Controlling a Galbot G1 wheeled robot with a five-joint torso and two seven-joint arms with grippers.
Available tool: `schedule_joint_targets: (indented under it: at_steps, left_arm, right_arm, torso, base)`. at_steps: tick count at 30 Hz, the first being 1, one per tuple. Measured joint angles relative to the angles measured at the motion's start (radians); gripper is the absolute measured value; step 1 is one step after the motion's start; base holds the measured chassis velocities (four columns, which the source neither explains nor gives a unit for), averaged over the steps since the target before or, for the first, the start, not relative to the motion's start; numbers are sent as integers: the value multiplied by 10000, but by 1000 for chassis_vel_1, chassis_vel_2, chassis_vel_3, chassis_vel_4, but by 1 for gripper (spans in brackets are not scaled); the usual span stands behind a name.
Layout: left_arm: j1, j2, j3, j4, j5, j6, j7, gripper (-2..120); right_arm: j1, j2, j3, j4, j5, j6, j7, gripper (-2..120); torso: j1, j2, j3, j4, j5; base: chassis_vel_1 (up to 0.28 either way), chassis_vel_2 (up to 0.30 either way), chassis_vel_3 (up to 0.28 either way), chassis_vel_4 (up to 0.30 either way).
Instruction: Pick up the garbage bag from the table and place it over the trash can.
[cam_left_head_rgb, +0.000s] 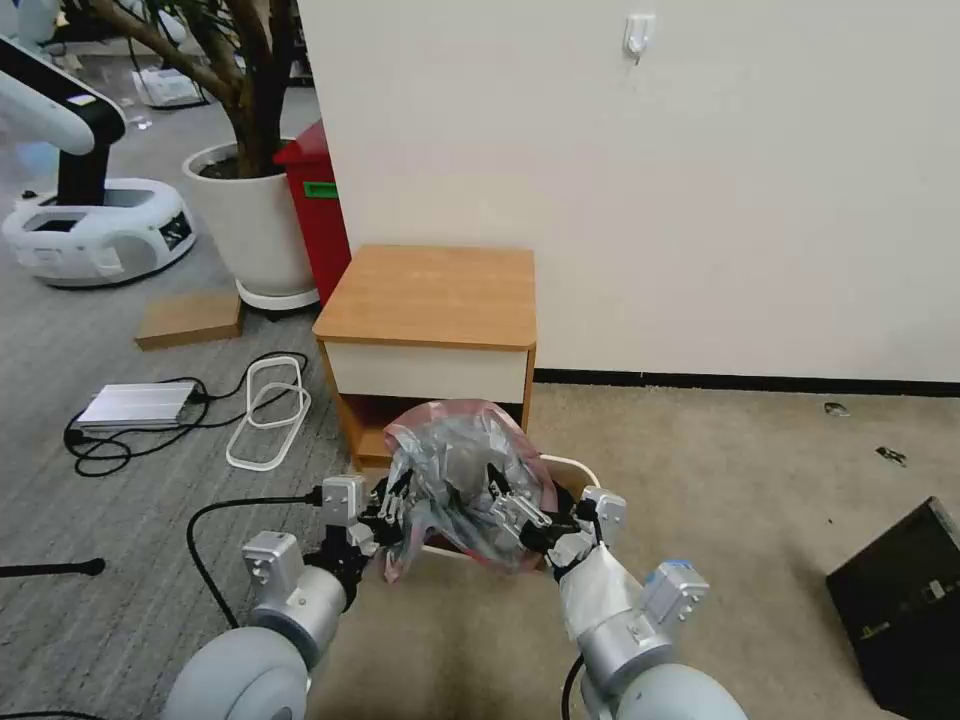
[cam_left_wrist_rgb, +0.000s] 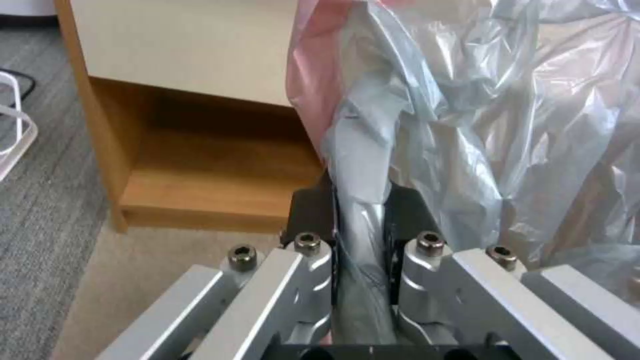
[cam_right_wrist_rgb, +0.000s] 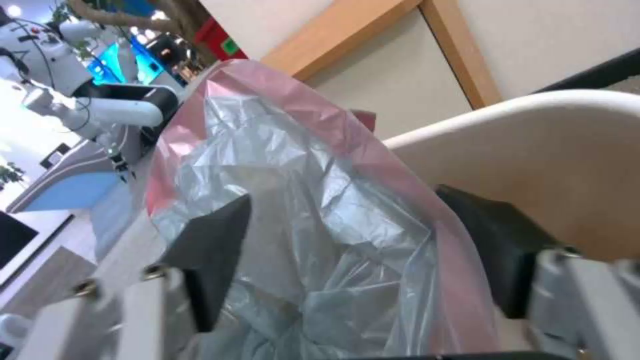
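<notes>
A: Where is the garbage bag (cam_left_head_rgb: 468, 480)?

B: Off the table (cam_left_head_rgb: 430, 296) already. It hangs in the air in front of the nightstand's open shelf, ballooned between both arms, with its pinkish-red rim arching over the top and down the left side.

A: And the trash can (cam_left_head_rgb: 578, 470)?

B: On the carpet just below and behind the bag; a curve of its cream rim peeks out on the right. The bag seems held there so its mouth can be spread over that rim.

A: How is it gripped?

B: The left gripper (cam_left_wrist_rgb: 359, 220) is pressed together on a twisted fold of grey plastic, anchoring that side. The right gripper (cam_right_wrist_rgb: 360, 250) stands spread, dark pads well apart, with plastic billowing between them and the bin's rim just beside one pad. I judge it is not clamping anything.

A: Anything else nearby?

B: A white plant pot (cam_left_head_rgb: 252, 220) and a tall red bin (cam_left_head_rgb: 316, 215) stand side by side, beyond the table.
</notes>
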Motion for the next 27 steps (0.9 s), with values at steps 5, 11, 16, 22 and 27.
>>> schedule_joint_targets:
  at_steps: [5,11,16,22,27]
  left_arm:
    - [37,-110,-13,66,-174,19,0,9]
    - [36,-145,-36,135,-355,54,-19,9]
    - [25,-144,-90,186,-378,66,-16,9]
    - [34,-142,-107,217,-378,73,-3,9]
    - [81,-126,-122,186,-403,86,54,9]
  right_arm:
    - [-36,108,21,-48,-239,83,-154,52]
    - [-72,116,47,-55,-349,99,-235,32]
    - [-65,104,130,-95,-493,273,-444,14]
    - [17,81,360,-93,-523,353,-543,0]
    - [233,-19,982,68,-199,300,-565,0]
  torso:
    - [0,0,0,1,0]
    - [0,1,0,0,0]
    - [0,1,0,0,0]
    - [0,1,0,1,0]
    - [0,1,0,0,0]
  base:
    - [0,0,0,0]
    - [0,0,0,0]
    - [0,0,0,0]
    - [0,0,0,0]
    - [0,0,0,0]
